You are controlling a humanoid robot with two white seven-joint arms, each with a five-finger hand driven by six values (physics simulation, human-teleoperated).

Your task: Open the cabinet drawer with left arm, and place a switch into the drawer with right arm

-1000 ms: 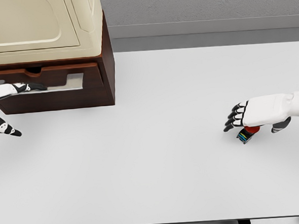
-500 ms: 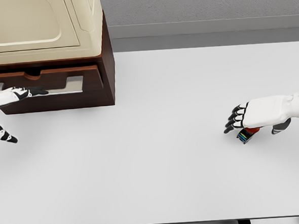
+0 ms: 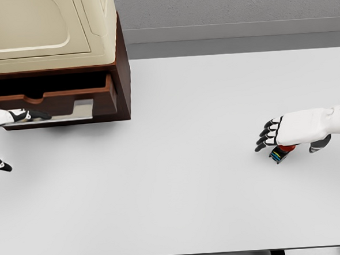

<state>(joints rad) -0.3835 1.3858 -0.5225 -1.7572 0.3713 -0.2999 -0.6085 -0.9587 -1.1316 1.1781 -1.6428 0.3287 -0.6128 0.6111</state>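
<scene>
The white left hand [image 3: 8, 117] reached in at the left edge with its dark fingertips [image 3: 39, 114] laid along the front of the dark brown wooden drawer [image 3: 53, 100], which stood part-way out of the brown cabinet with a cream top [image 3: 48, 31]; whether those fingers actually gripped it could not be told, and the drawer's inside was hidden. Well to the right of the cabinet, on the white table [image 3: 178, 161], the white right hand [image 3: 291, 130] lay palm-down with fingers loosely curled over the small dark switch with a red part [image 3: 280, 152], touching it from above but not visibly enclosing it.
</scene>
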